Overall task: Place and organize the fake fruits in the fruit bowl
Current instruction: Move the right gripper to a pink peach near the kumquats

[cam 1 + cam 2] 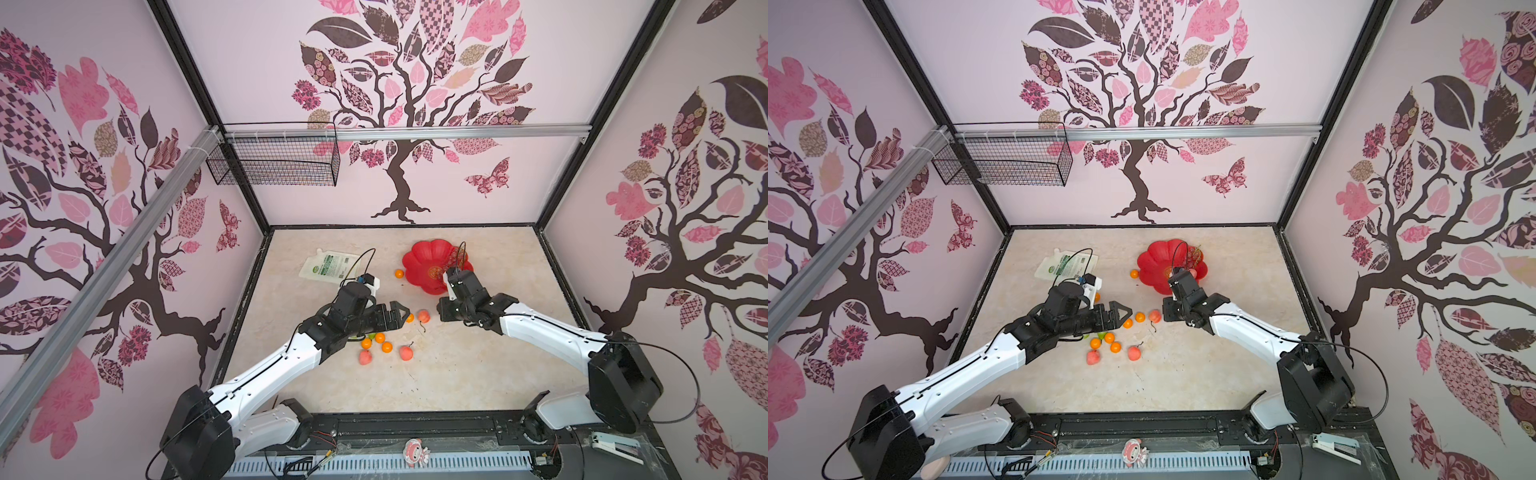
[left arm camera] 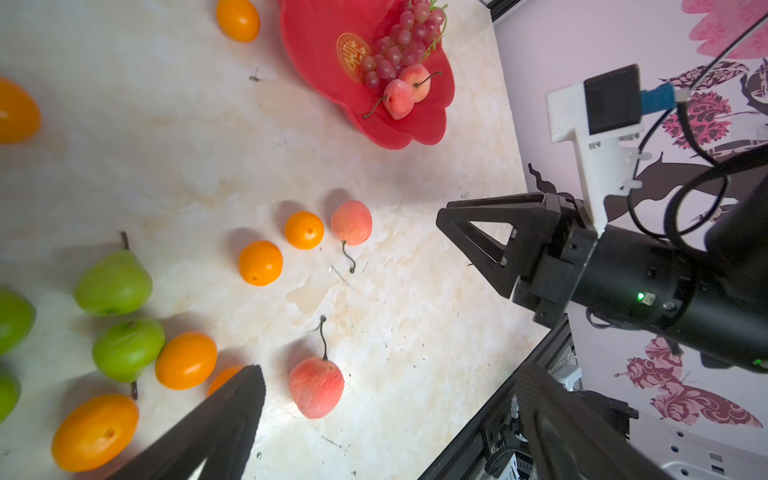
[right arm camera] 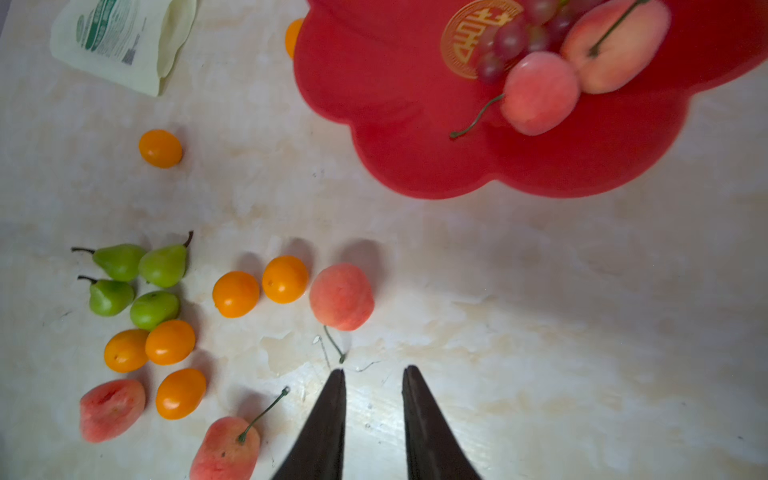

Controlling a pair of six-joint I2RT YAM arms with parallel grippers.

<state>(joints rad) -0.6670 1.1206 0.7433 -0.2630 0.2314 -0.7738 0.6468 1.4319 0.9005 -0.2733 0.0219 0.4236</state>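
Both arms hang over the marbled table [image 3: 540, 291] as I watch from my remote console. The red flower-shaped bowl [image 3: 415, 124] sits toward the far side of the table, a little right of centre. It holds the grape bunch [image 2: 395, 45] and two peaches [image 2: 399, 99], which lie pressed together beside its gold centre mark [image 3: 469, 37]. My right gripper [image 3: 372, 374] is low over bare table on the near side of the bowl, its fingers slightly parted and gripping nothing. The curled stem tip of a loose peach [image 3: 341, 297] lies just ahead of one fingertip. My left gripper [image 2: 390, 374] is spread wide, also with nothing in it, above the scattered fruit in mid-table. Outside the bowl lie that loose peach, two other peaches [image 3: 226, 449], four green pears [image 3: 137, 278] bunched together and a scatter of oranges [image 3: 236, 294]. One lone orange [image 2: 237, 18] rests just beside the bowl's rim. A white pouch [image 3: 120, 37] with a green label lies flat at the far left of the table, well apart from the bowl.
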